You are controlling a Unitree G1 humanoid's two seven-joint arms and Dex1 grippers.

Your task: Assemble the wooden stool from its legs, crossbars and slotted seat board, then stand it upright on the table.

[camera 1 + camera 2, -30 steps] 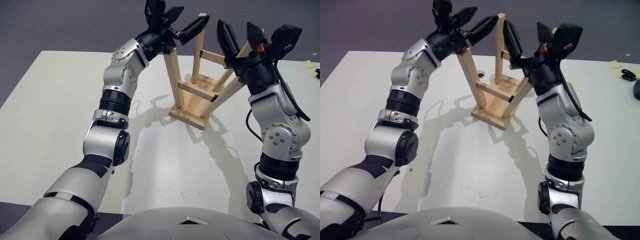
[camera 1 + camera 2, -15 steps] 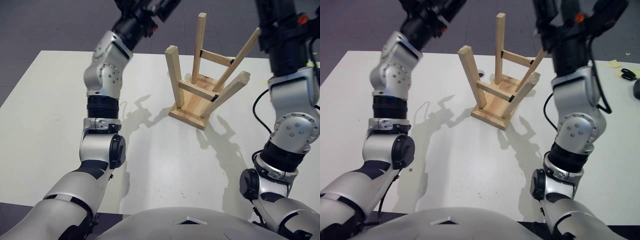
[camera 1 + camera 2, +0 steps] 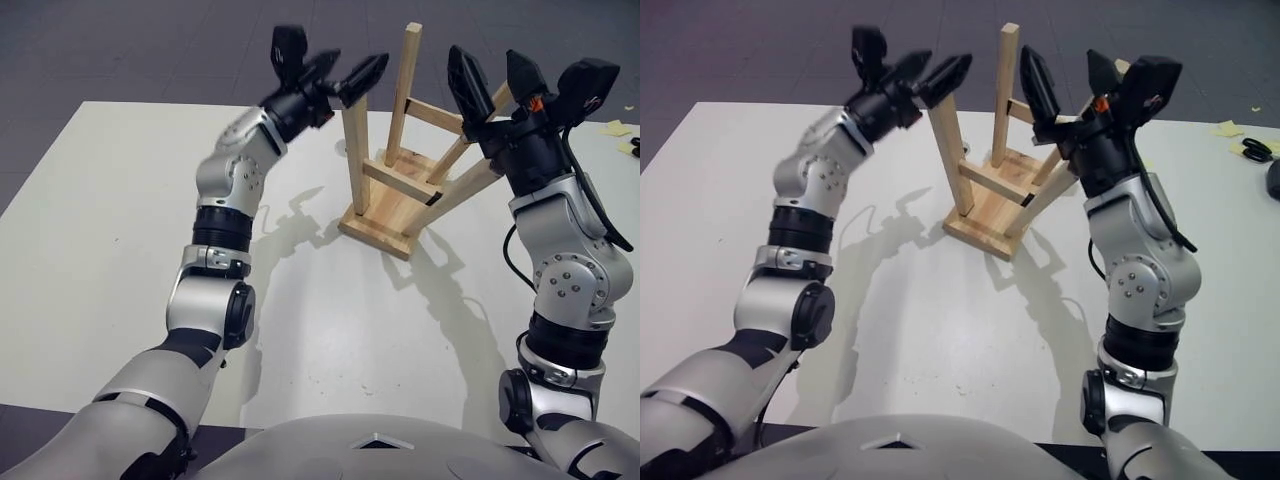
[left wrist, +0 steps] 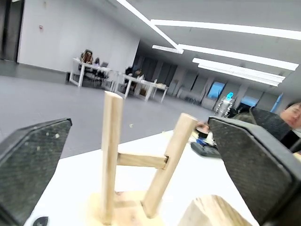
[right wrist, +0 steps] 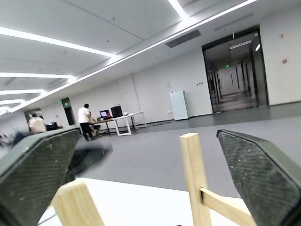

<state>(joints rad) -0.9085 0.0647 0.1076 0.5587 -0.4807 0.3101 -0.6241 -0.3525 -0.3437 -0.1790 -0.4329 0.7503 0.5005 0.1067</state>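
The wooden stool [image 3: 385,215] rests upside down on the white table [image 3: 120,220], seat board down and legs pointing up, joined by crossbars [image 3: 398,181]. My left gripper [image 3: 330,65] hangs open at the top of the near left leg [image 3: 356,150], not touching it. In the left wrist view its pads [image 4: 28,160] frame two far legs [image 4: 112,150]. My right gripper [image 3: 495,78] is open too, held over the tops of the right-hand legs [image 3: 452,192]. In the right wrist view two leg tops [image 5: 193,179] rise between its pads [image 5: 258,174].
Yellow notes [image 3: 615,128] and small dark items [image 3: 1257,148] lie at the table's far right edge. A small round hole [image 3: 962,150] sits in the table behind the stool. Bare tabletop stretches to the left and in front of the stool.
Half a second ago both arms were raised high, away from the stool. They have come back down, and both open grippers are again at the leg tops. The stool has stayed put.
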